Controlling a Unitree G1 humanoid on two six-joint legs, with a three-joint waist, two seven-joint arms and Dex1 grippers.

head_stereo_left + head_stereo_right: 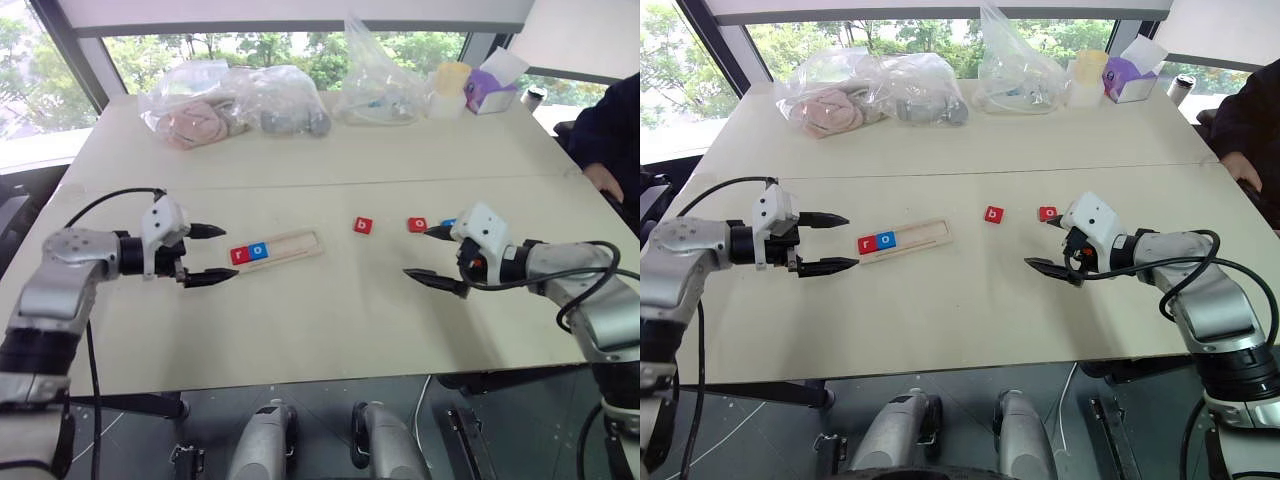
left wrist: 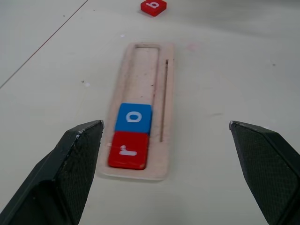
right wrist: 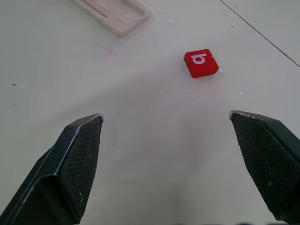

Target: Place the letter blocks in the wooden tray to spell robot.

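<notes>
The wooden tray (image 1: 296, 243) lies left of the table's centre. It holds a red "r" block (image 1: 240, 255) and a blue "o" block (image 1: 258, 250) side by side at its left end. A red "b" block (image 1: 362, 226) and a red "o" block (image 1: 417, 224) lie loose on the table to the tray's right. A blue block (image 1: 449, 223) peeks out from behind my right gripper. My left gripper (image 1: 230, 252) hovers open just left of the tray, pointing along it. My right gripper (image 1: 416, 252) is open and empty, just in front of the red "o" block and facing the "b" block (image 3: 201, 63).
Clear plastic bags (image 1: 235, 100) with soft items, a yellow cup (image 1: 450, 85) and a purple tissue box (image 1: 492, 85) line the table's far edge. A person's dark sleeve (image 1: 610, 130) shows at the far right. A seam (image 1: 330, 183) crosses the tabletop behind the tray.
</notes>
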